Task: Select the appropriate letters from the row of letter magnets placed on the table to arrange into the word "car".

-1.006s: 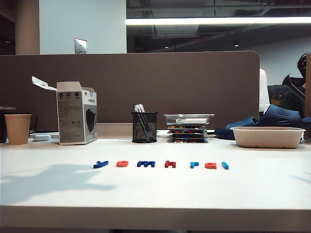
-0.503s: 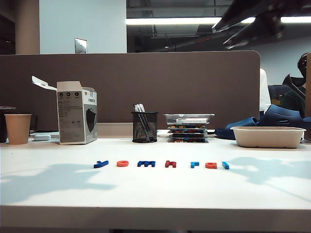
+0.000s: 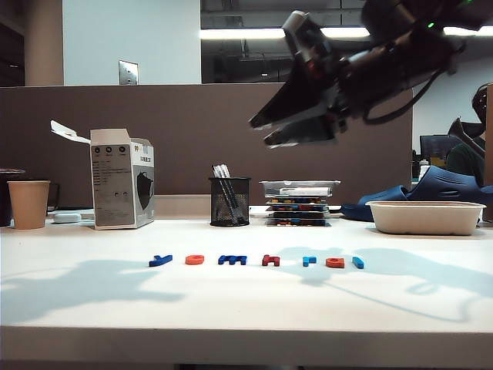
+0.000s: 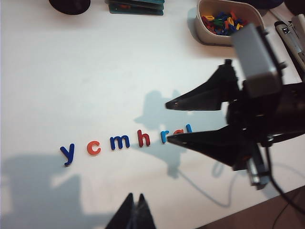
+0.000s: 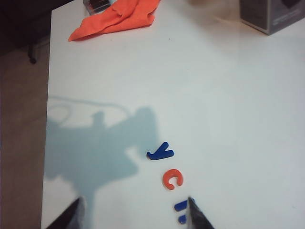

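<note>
The row of letter magnets lies on the white table (image 3: 246,308): dark blue "y" (image 3: 160,260), orange "c" (image 3: 194,260), dark blue "m" (image 3: 232,260), red "h" (image 3: 270,260), light blue "r" (image 3: 309,260), orange-red "a" (image 3: 334,263) and a light blue bar (image 3: 357,263). My right gripper (image 3: 259,132) hangs open high above the row, empty. In its wrist view the right gripper (image 5: 134,200) frames the "c" (image 5: 172,179) and "y" (image 5: 160,152). The left gripper (image 4: 135,195) is shut and empty, near the table's front, short of the "c" (image 4: 94,148) and "r" (image 4: 164,136). The "a" (image 4: 177,131) is partly hidden behind the right gripper (image 4: 167,121).
At the back stand a paper cup (image 3: 28,204), a grey box (image 3: 121,179), a mesh pen holder (image 3: 229,202), stacked trays (image 3: 298,202) and a white tub (image 3: 424,217) of spare letters. An orange cloth (image 5: 116,14) lies at one table end.
The right arm has swung in from the upper right and come down and leftward over the row, jaws open. The letters and the left gripper have not moved.
</note>
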Controlling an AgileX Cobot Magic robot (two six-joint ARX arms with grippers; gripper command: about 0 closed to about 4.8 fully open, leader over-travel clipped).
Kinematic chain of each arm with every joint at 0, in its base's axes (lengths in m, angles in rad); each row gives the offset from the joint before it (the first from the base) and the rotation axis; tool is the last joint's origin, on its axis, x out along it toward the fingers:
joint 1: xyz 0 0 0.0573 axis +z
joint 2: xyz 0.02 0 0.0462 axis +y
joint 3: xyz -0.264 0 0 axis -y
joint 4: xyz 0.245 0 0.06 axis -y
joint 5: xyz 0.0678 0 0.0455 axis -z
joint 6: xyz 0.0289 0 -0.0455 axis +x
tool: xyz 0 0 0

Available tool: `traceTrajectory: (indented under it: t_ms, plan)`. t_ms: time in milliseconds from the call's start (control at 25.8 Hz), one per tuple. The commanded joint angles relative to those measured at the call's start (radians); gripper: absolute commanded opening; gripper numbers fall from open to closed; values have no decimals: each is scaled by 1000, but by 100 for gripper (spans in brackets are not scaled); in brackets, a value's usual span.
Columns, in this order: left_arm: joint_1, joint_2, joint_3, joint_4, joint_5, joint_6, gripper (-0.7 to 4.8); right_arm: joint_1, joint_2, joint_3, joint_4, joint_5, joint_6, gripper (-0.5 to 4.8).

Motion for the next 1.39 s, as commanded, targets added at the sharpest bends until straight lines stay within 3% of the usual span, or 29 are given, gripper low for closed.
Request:
traceTrajectory:
  t_ms: [39,426,658,967,1393]
  plan:
    - [-1,-3,6,6,-3,4,-6,42,47,7,77,1,-19,275]
    - [-1,-3,6,6,-3,4,-6,101,192,98,91,19,-38,275]
    - [-1,-3,6,7,-3,4,-6,114,303,233,-27,43,-108,274]
    - [-1,-2,6,8,-3,4,-6,126,345,254,-60,77,-144,274]
    - [-1,-2,6,6,-3,4,-6,218,375,255,-78,260,-172,274]
